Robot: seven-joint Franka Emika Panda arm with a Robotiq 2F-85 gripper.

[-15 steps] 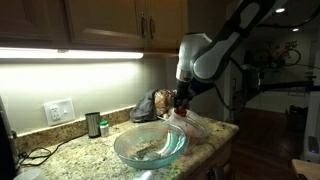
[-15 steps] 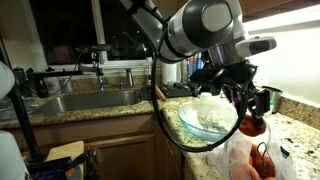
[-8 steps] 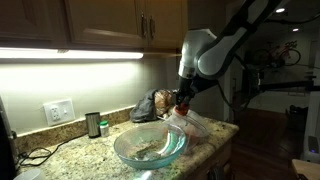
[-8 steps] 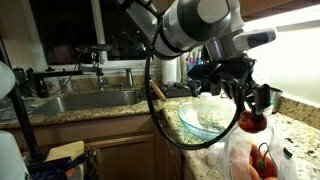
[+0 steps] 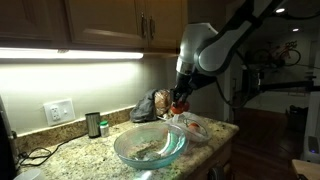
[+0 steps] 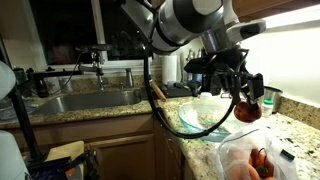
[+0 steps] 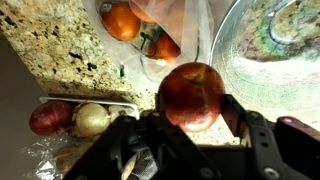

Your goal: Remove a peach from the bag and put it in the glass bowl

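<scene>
Kitchen scene; a robot arm's pincer (image 7: 197, 118) is closed around a round red-orange peach (image 7: 192, 93), its two dark fingers (image 7: 245, 125) pressing on opposite sides of the fruit; in both exterior views the peach (image 5: 180, 105) is clear of the speckled granite desk (image 5: 80, 155), hanging in the air in the pincer's (image 6: 247, 106) grip; directly under the pincer and a little past it, the crinkled translucent bag (image 5: 197, 128) lies open on the desk; the wrist view shows more red-orange fruit (image 7: 122, 20) inside the bag (image 7: 190, 20), beyond the fingertips; the wide pale blue-green glass bowl (image 5: 125, 152) stands lower than the pincer and off to one side, just beside the bag, with no peach in it; in the wrist view the bowl's (image 7: 240, 60) curved wall sits diagonally ahead of the held peach; behind the pincer in an exterior view is a dark lumpy bundle (image 5: 148, 106); well beyond the bowl from the pincer, a small dark jar (image 5: 93, 124) stands by the wall.
</scene>
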